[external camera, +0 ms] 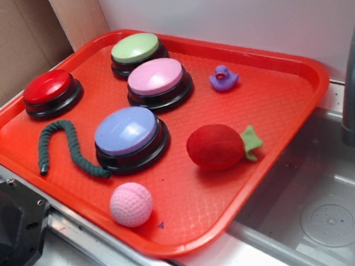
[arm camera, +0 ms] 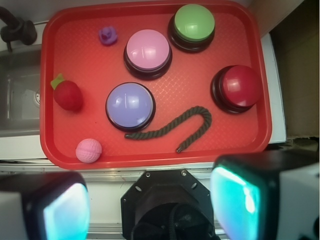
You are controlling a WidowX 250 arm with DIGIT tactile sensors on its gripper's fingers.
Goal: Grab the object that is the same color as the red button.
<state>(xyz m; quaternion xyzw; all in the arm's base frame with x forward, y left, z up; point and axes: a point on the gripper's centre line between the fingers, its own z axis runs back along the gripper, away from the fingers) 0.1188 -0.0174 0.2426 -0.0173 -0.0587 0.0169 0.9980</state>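
red plush (external camera: 214, 147) lies flat, leaf end twd sink (external camera: 328, 218).

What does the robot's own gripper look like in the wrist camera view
The gripper has two blocky fingers, pale grey outside, with glossy pads reflecting teal. Between them sits a black octagonal mount with small screws and a dark cable loop below it.

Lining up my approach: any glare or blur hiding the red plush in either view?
Exterior: red plush toy sharp, evenly lit, soft shadow beneath. Wrist: plush small but clear near the tray's left edge; gripper fingers blurred in the foreground, their pads glowing cyan.
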